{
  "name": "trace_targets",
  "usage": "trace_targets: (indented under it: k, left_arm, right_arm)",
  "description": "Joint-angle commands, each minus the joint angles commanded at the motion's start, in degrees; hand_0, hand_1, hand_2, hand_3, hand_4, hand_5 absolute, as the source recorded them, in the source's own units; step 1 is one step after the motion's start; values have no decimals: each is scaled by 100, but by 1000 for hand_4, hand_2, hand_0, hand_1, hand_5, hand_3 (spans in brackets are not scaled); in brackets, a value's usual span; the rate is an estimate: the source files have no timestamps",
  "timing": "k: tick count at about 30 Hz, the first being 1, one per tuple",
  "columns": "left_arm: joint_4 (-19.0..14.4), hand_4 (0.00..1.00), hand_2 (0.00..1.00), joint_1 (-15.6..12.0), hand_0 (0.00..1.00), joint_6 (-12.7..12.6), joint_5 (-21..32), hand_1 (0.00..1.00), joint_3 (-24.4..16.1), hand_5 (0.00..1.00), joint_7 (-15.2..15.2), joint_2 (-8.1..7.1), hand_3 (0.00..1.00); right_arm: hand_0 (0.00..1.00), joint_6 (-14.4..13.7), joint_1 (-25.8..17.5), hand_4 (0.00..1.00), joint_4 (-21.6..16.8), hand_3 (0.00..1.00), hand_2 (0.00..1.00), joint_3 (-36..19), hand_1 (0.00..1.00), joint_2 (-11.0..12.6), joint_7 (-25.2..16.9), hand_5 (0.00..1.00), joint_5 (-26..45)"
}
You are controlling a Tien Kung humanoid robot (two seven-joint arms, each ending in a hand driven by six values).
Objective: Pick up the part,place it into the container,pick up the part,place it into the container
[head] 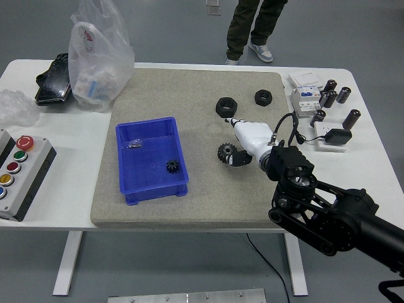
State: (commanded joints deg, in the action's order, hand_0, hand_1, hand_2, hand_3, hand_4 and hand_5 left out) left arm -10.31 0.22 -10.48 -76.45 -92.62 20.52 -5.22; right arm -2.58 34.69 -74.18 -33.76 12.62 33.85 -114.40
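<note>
Right hand (245,136): glossy white shell with black fingertip segments. A black looped cable (285,124) arches over the wrist at its 2 o'clock side. The forearm (328,214) is matte black, built of bulky jointed housings, with a round silver-centred joint cap (299,182) just behind the wrist.
</note>
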Motion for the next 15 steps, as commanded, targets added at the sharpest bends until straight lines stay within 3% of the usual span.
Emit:
trace_targets:
  k: [3, 4, 15]
  left_arm:
    - [0, 854, 794, 1, 846, -33, -21, 785, -23, 503, 34, -4, 871]
    - [0, 853, 792, 2, 846, -41, -30, 785, -32, 502, 47, -6, 871]
    - [0, 852, 790, 15, 847, -70, -57, 782, -50, 501, 66, -13, 871]
  right_arm:
    - [363, -30, 35, 778, 83, 953, 901, 89, 749, -11, -25, 326, 76]
    - [362, -31, 46, 798, 126, 951, 896, 110, 746, -23, -37, 432, 98]
    - [360, 133, 203, 793, 547, 945, 886, 404, 742, -203, -117, 433, 346]
